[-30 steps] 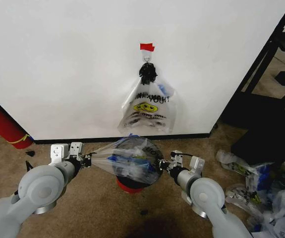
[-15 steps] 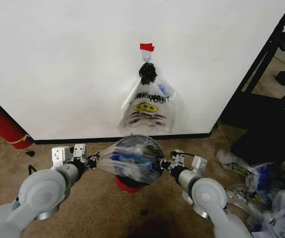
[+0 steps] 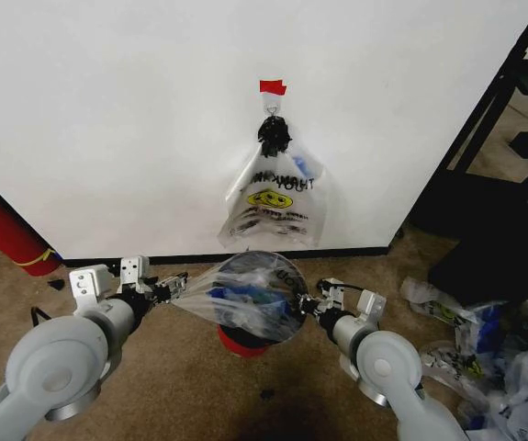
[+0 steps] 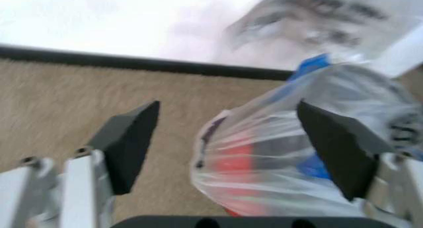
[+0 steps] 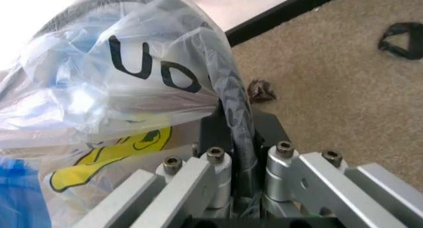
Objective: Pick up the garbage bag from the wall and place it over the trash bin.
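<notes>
Head view: we are noting the left gripper (image 3: pixel 174 287) drawing outward from where it sat half a second ago. In the left wrist view we are seeing its fingers (image 4: pixel 129 141) spread wide, released, gripping nothing. The garbage bag (image 3: pixel 245 299) is lying just ahead of its open jaws, between the two grippers, and a stretched corner is still reaching toward its tips. We cannot tell whether that corner is still touching them.

The bag is ballooning over the trash bin (image 3: pixel 241 344), whose red base is showing just below it. The right gripper (image 3: pixel 308 305) is clenching a twisted strand of the bag's far edge.

We are judging the draping as nearly done. One side is being let go and the other is not yet released.

The floor under both grippers is tan carpet (image 3: pixel 172 386). Beyond them the wall (image 3: pixel 107 119) is rising above a black baseboard (image 3: pixel 153 260). A smiley-printed bag (image 3: pixel 273 197) is hanging from a hook under red tape (image 3: pixel 272 87). Well outside the left gripper a red cylinder (image 3: pixel 2 230) is leaning. Outside the right one, dark furniture (image 3: pixel 493 230) and loose bags (image 3: pixel 511 358) are crowding the floor.
</notes>
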